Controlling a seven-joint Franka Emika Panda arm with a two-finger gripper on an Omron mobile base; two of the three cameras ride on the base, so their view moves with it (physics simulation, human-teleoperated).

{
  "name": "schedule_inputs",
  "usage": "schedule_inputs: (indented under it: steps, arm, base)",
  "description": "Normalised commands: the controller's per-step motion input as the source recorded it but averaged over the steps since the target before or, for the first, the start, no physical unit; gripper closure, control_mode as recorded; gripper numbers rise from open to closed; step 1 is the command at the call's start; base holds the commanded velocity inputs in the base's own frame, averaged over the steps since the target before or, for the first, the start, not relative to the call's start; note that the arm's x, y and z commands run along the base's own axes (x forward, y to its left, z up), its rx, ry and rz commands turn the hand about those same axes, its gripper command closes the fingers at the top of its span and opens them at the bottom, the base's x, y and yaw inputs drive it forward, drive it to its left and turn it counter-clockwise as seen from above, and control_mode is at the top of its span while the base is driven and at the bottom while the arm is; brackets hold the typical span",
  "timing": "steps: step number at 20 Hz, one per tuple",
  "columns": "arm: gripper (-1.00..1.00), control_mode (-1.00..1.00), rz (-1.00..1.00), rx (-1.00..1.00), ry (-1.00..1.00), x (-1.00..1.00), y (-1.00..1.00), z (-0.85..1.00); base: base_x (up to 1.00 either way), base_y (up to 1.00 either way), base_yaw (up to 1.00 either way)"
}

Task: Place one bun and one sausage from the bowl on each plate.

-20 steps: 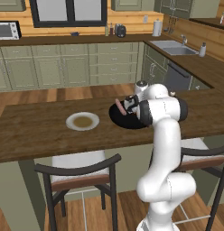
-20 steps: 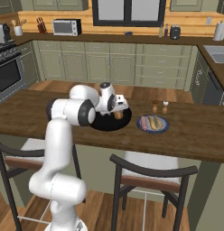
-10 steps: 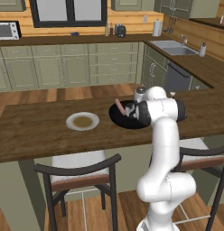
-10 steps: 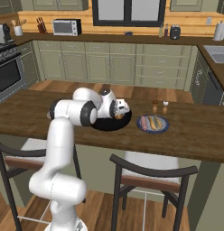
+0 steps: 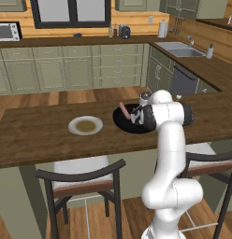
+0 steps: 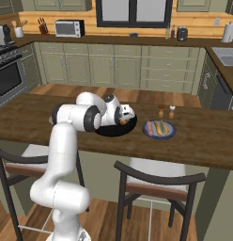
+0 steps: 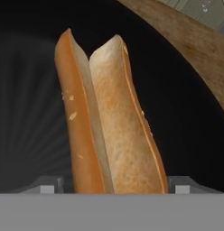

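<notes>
The gripper was low over the bowl, with the wrist bent down and forward from the white elbow, which stood above the near edge of the wooden counter. In the left base view the hand was a small dark and white block just above the black dish. In the right base view the gripper was in sight at the end of the forearm, but its fingers could not be made out there.

In the hand view the two finger tips showed only as small grey corners at the bottom, one on each side of the bun. They stood apart, wider than the bun, but whether they already touched its sides could not be told, because the lower end of the bun was cut off there.

The bun was a split hot dog bun, golden on the outside and pale inside. It lay on the black floor of the bowl, directly in front of the hand and between the fingers. A sausage lay at the far left rim of the bowl. The white plate with the tan centre sat on the counter left of the bowl. The greyish-blue plate lay just right of the bowl, and what it carried was too small to name with certainty
</notes>
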Motion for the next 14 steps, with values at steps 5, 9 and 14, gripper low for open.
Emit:
schedule_inputs:
  steps: [5, 9, 14]
  arm:
    - [1.00, -1.00, 0.00, 0.00, 0.00, 0.00, 0.00, 0.00]
    - [1.00, -1.00, 0.00, 0.00, -0.02, -0.04, 0.00, 0.24]
    - [1.00, -1.00, -0.03, 0.00, -0.03, -0.41, 0.39, 0.76]
  base:
    - [0.00, 0.00, 0.00]
    - [0.00, 0.00, 0.00]
    - [0.00, 0.00, 0.00]
